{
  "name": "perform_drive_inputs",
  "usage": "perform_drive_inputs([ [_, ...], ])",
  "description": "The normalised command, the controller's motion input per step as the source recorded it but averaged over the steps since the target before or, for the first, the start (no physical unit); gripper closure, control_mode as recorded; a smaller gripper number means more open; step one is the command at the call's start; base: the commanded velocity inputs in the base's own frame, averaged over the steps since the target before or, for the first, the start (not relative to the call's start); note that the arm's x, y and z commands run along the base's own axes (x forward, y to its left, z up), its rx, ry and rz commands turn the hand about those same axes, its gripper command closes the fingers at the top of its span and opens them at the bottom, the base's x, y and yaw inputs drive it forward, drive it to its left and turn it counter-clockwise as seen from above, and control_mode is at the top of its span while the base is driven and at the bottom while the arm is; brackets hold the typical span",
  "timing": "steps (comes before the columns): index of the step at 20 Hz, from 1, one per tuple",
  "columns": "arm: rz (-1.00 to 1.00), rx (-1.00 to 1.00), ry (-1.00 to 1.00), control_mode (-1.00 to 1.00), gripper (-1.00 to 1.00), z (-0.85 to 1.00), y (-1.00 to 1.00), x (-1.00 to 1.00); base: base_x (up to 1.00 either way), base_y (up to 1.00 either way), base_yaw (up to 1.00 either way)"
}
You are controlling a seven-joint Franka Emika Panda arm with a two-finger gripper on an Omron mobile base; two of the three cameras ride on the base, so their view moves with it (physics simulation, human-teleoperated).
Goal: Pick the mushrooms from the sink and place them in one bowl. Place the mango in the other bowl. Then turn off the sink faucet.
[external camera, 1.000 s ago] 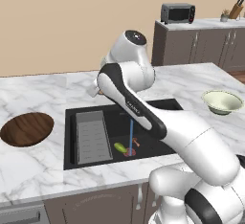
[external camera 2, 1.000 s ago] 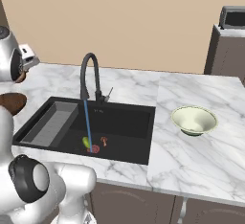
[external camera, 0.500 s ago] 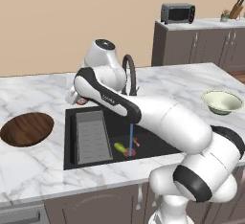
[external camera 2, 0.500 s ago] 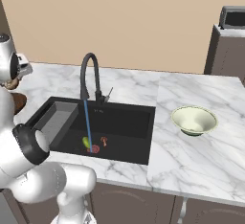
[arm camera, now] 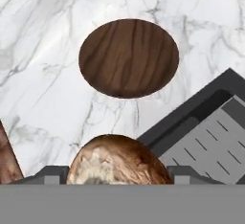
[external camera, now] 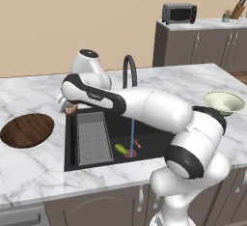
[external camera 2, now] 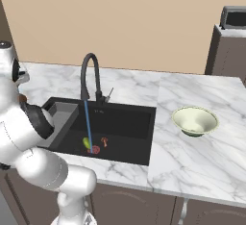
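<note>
The tan-brown mushroom [arm camera: 117, 160] sits between the fingers of the pincer [external camera: 70, 109], which is closed on it and carries it above the corner of the sink [external camera: 70, 160], at the side of the grey ribbed tray [external camera: 91, 138]. In the hand view the wooden bowl [arm camera: 128, 58] lies ahead of the pincer on the marble tabletop [arm camera: 43, 98], apart from the sink edge and not yet under the mushroom.

The step in hand seems to be the carry to this bowl. To do it well, the pincer should go further forward until the dark wood is directly below the mushroom, then go low before it opens, because a round cap can roll out of such a shallow bowl.

Behind the pincer, down in the basin, the reddish mushroom [external camera: 137, 143] and the mango [external camera: 120, 148] lie near the red drain [external camera: 130, 153]. The faucet [external camera 2: 90, 77] runs with a blue stream. The pale bowl [external camera 2: 195, 120] stands far on the other side of the sink.
</note>
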Motion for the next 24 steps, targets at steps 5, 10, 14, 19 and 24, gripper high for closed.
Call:
perform_drive_inputs([
  [5, 0.01, -0.02, 0.01, -1.00, 1.00, -0.25, 0.40, 0.25, 0.00, 0.00, 0.00],
  [10, 0.00, -0.07, 0.01, -1.00, 1.00, -0.34, 0.42, 0.25, 0.00, 0.00, 0.00],
  [14, 0.00, -0.08, 0.03, -1.00, 1.00, -0.38, 0.34, 0.18, 0.00, 0.00, 0.00],
  [19, 0.00, -0.03, 0.02, -1.00, 1.00, -0.22, 0.27, 0.20, 0.00, 0.00, 0.00],
  [24, 0.00, -0.01, 0.04, -1.00, 1.00, -0.21, 0.27, 0.23, 0.00, 0.00, 0.00],
])
